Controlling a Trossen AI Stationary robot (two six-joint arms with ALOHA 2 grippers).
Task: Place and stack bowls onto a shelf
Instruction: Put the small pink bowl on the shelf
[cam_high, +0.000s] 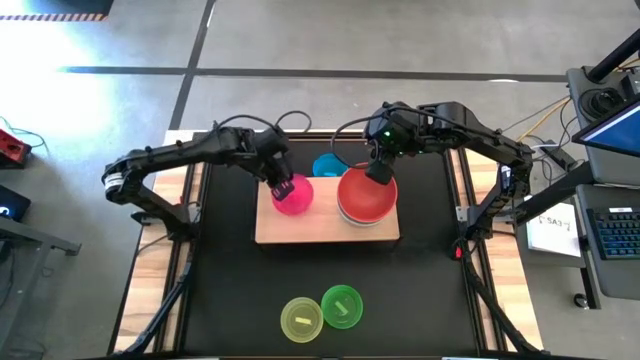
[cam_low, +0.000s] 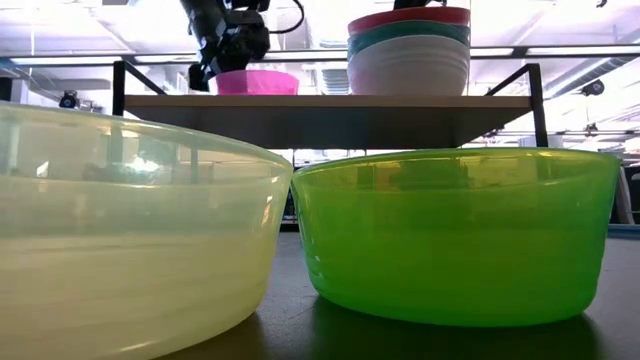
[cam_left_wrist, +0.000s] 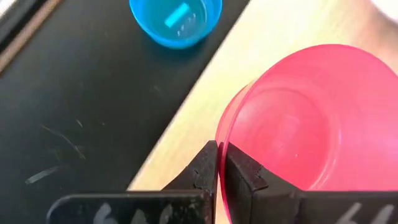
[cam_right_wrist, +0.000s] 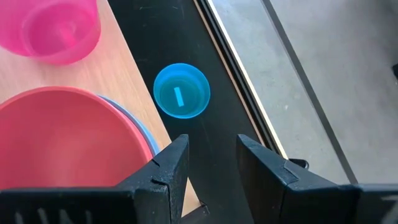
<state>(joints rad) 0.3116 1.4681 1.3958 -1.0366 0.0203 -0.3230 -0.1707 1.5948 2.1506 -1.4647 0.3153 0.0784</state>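
Note:
A pale wooden shelf (cam_high: 300, 228) stands on the black mat. On its right part sits a stack of large bowls (cam_low: 410, 50), the red bowl (cam_high: 368, 195) on top. The magenta bowl (cam_high: 295, 197) is over the shelf's left part, with my left gripper (cam_left_wrist: 219, 149) shut on it. My right gripper (cam_right_wrist: 211, 165) hangs open above the far rim of the red bowl and touches nothing. A cyan bowl (cam_high: 327, 165) stands on the mat behind the shelf. A yellow-green bowl (cam_high: 301, 319) and a bright green bowl (cam_high: 341, 305) stand near the front edge. My left gripper pinches the magenta bowl's rim (cam_left_wrist: 221, 134) on its far-left side, one finger inside the bowl and one outside. The fingers come slanting down from the left. The bowl stays upright with its base (cam_low: 257, 92) level with the shelf top; whether it rests there I cannot tell.
The shelf (cam_low: 330, 102) is raised on dark legs above the mat. Between the magenta bowl and the stack a strip of bare board (cam_high: 325, 220) is left. Wooden table edges and cables flank the mat; a desk with a keyboard (cam_high: 610, 230) stands to the right.

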